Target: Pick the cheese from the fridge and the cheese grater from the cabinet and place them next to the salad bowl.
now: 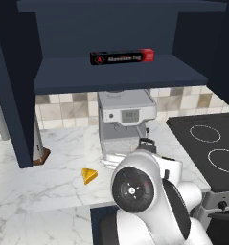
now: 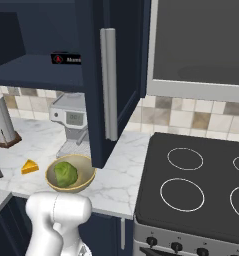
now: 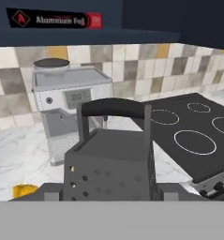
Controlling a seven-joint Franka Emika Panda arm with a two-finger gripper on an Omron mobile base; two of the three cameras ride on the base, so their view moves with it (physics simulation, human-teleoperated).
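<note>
The dark grey cheese grater stands upright and close up in the hand view, black handle on top. My gripper is shut on its lower sides. Its dark top peeks over my arm in front of the coffee machine. The yellow-orange cheese lies on the marble counter, left of the salad bowl with its green lettuce ball. The same cheese sits a short way from the bowl's rim. Above, the navy cabinet is open. The fridge is out of view.
A black-and-red foil box lies on the cabinet shelf. A steel coffee machine stands at the back wall, a paper towel holder to its left. The open cabinet door hangs over the counter. A black stove is on the right.
</note>
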